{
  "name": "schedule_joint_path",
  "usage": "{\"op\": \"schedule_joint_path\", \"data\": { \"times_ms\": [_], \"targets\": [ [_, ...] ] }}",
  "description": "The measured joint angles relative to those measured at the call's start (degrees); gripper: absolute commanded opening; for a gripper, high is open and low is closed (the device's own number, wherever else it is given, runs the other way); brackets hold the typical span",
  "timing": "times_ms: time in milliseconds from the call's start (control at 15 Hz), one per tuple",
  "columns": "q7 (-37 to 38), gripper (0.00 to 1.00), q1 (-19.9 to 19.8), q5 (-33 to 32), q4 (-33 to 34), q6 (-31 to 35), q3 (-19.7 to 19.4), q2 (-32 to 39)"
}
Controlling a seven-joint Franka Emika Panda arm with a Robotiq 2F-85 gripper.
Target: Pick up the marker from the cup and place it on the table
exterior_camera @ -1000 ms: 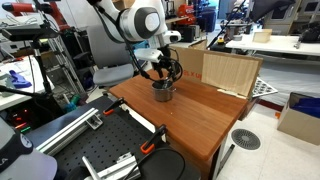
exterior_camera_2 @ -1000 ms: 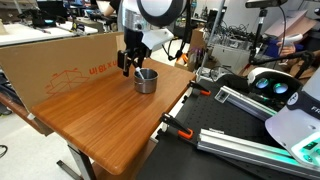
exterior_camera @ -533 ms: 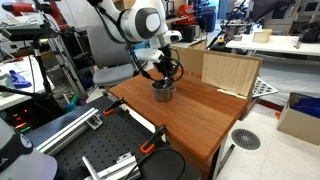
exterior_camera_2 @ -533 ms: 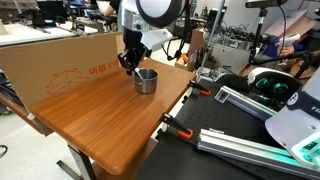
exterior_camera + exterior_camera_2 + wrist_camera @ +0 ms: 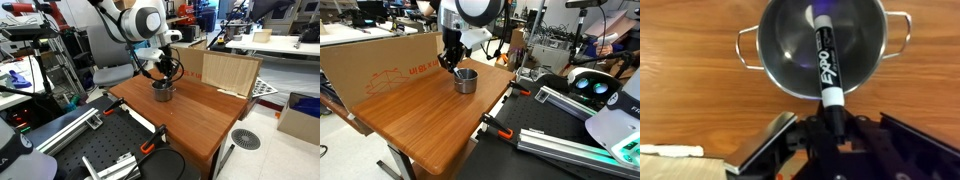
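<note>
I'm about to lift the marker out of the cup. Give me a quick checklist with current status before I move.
1. Marker in the cup: ok. It leans across the inside, with its near end over the rim.
2. Gripper lined up: ok. The wrist view shows the marker's near end running in between the fingers.
3. Firm grip on the marker: cannot tell. The views don't settle whether it is in contact with the pads.
4. Cup upright on the table: ok in both exterior views.
5. Place to set the marker down: ok. Bare wood shows beside the cup in an exterior view.
</note>
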Motion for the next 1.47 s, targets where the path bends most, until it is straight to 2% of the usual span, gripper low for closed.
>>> {"op": "schedule_joint_path", "data": {
  "times_ms": [400, 667, 933, 1467],
  "targets": [
    [0.0, 0.02, -0.1, 1.0, 0.7, -0.2, 0.2, -0.3],
    [-1.8, 0.02, -1.5, 5.5, 0.8, -2.8, 2.1, -3.4],
    [-5.0, 0.02, -3.9, 11.6, 1.3, -9.6, 3.9, -9.0],
    [-9.7, 0.02, -8.4, 18.3, 6.0, -27.0, 3.2, -15.5]
  ]
}}
